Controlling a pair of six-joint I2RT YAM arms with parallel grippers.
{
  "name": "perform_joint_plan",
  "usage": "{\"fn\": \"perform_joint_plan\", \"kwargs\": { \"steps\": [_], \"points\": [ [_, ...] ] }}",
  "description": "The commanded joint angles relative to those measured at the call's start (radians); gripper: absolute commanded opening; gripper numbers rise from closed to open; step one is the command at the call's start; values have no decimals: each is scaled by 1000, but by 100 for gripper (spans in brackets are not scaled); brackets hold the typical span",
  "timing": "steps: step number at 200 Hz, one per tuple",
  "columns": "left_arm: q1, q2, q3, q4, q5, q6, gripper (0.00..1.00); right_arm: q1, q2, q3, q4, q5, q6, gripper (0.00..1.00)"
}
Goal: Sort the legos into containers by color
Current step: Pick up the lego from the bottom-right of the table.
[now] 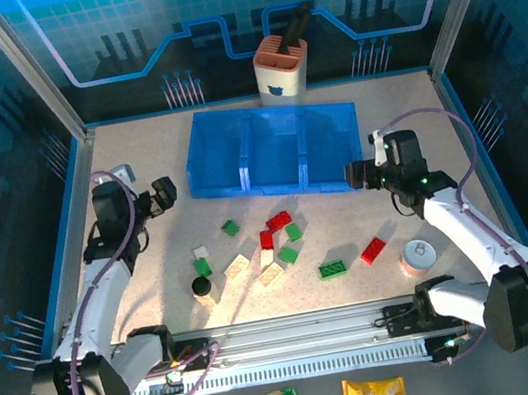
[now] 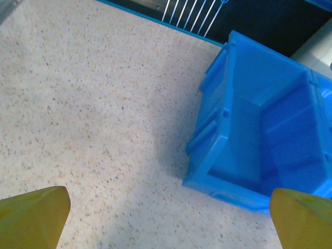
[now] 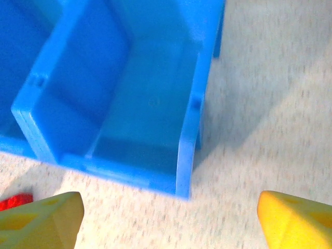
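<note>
the legos [image 1: 278, 221] lie scattered on the table [image 1: 136, 158] on the near side of the tray [image 1: 242, 189], red, green and cream mixed, none in it yet. a black cylinder [image 1: 201, 286] sits at the scatter's left end and a tin can [image 1: 418, 256] lies well off the tray's near right corner. the right gripper [image 1: 356, 174] hangs just off that corner, claw spread and empty. the left gripper [image 1: 157, 195] hangs off the tray's near left corner, spread wide and empty too. the step looks like a first pick. i would send the right arm to the red brick nearest the tray's near wall, drop straight down, pinch across its short sides and keep clear of the green one beside it. all three compartments look empty, so fix one colour per compartment now. the cup holder [image 1: 281, 65] beyond the tray is no target.
</note>
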Motion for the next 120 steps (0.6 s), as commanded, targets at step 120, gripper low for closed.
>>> {"fn": "perform_joint_plan", "kwargs": {
  "steps": [120],
  "points": [
    [-6, 59, 199, -402, 224, 141, 99, 439, 83, 127, -791, 298, 971, 76]
  ]
}}
